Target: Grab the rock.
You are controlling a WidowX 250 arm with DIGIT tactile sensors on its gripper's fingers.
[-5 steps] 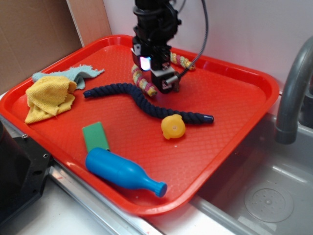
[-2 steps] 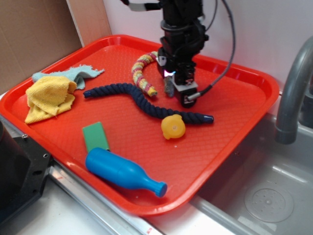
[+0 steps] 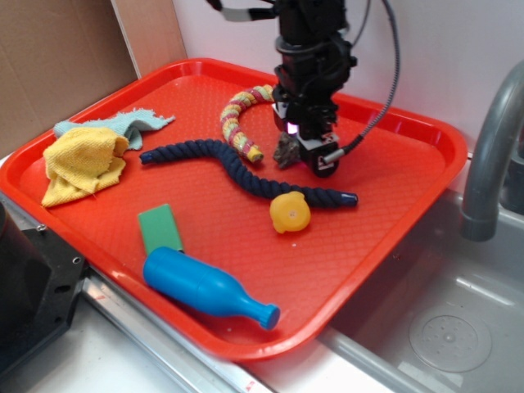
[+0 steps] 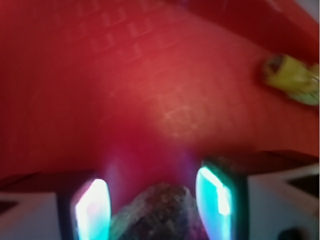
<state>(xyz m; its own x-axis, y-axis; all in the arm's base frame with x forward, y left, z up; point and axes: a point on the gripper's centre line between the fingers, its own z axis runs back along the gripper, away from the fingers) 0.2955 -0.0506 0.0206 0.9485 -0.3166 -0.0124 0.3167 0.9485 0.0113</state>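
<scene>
The rock [image 3: 286, 151] is a small dark brown, jagged lump lying on the red tray [image 3: 393, 188], just right of the striped rope's end. My gripper [image 3: 304, 158] points down at it from above, and its black fingers reach tray level around the rock. In the blurred wrist view the rock [image 4: 162, 210] sits between the two glowing fingertips [image 4: 92, 207], with a thin gap on each side. The gripper [image 4: 156, 202] is open and straddles the rock.
A yellow round toy [image 3: 290, 211] and a navy rope [image 3: 237, 168] lie just in front of the rock. A striped rope [image 3: 239, 119] is to its left. Nearer me are a blue bottle [image 3: 205, 286], a green block [image 3: 160, 228] and yellow cloth [image 3: 82, 160]. A faucet [image 3: 491, 147] stands right.
The gripper has moved right, off the striped rope, and come down over the rock. The rope is now partly uncovered. Nothing else on the tray has shifted.
</scene>
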